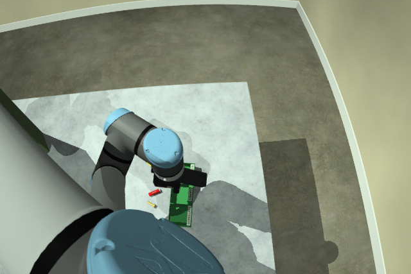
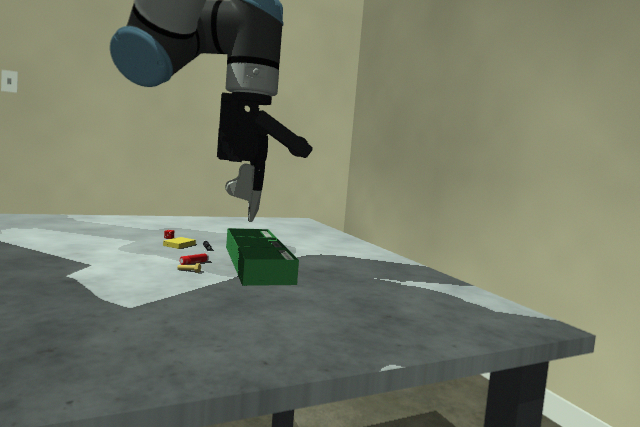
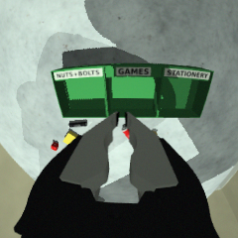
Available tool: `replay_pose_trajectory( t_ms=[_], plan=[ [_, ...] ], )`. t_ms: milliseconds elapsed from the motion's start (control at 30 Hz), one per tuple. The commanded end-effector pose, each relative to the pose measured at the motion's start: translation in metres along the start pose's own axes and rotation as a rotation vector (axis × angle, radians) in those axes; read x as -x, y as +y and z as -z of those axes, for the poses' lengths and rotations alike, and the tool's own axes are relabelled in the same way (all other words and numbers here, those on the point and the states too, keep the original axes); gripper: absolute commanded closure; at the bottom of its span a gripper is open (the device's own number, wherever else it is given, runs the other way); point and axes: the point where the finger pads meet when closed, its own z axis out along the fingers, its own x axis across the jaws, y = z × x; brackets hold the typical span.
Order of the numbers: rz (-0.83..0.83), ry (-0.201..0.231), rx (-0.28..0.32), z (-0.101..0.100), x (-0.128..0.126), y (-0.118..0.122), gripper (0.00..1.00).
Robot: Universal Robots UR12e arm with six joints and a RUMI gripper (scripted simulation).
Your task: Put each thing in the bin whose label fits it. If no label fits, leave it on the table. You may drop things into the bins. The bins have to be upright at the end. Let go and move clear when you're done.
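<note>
A green bin has three compartments labelled NUTS+BOLTS, GAMES and STATIONERY; it stands upright, and the compartments look empty. My gripper is shut with nothing seen between the fingers, and it hangs above the bin's edge by the GAMES compartment. Beside the bin on the table lie a red die, a yellow block, a small black piece, a red cylinder and a yellow bolt.
The table ends a little to the right of the bin and at the front. The arm's elbow and base fill the lower left of the overhead view. A wall corner stands behind the table.
</note>
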Motion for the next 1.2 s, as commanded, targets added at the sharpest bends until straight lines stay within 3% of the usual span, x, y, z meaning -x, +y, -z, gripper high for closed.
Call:
replay_pose_trajectory(
  t_ms=[0, 333, 667, 1167],
  plan=[
    [0.0, 0.0, -0.001, 0.001, 0.027, 0.0, 0.96],
    [0.0, 0.0, -0.001, 0.001, 0.066, 0.002, 0.96],
    [0.0, 0.0, -0.001, 0.001, 0.066, 0.002, 0.96],
    [0.0, 0.0, -0.001, -0.039, 0.066, 0.002, 0.96]
  ],
)
